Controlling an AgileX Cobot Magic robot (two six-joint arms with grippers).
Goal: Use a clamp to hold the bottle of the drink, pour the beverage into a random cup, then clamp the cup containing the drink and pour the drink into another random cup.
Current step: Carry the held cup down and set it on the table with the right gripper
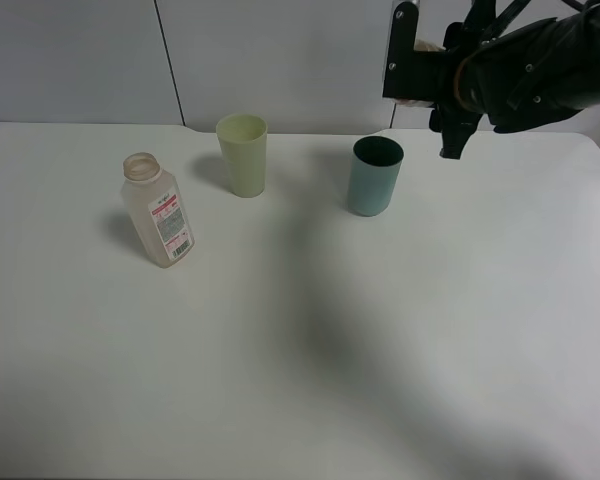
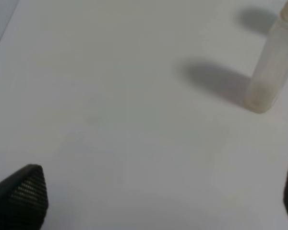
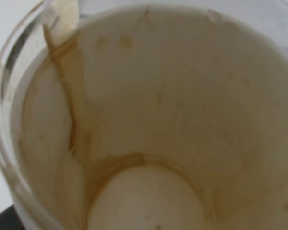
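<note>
My right gripper [image 1: 416,72] hangs high at the back right, above and right of the teal cup [image 1: 376,178], which stands upright on the table. It is shut on the paper cup [image 1: 426,46], mostly hidden behind the black jaws. The right wrist view is filled by this cup's pale inside [image 3: 173,110], streaked with brown. The clear bottle [image 1: 160,210] stands upright and uncapped at the left, and its lower body [image 2: 271,62] shows in the left wrist view. My left gripper [image 2: 156,201] stands open over bare table, well apart from the bottle.
A pale yellow-green cup [image 1: 242,154] stands at the back, between the bottle and the teal cup. The white table [image 1: 310,360] stretches toward the front. A pale wall runs behind the table.
</note>
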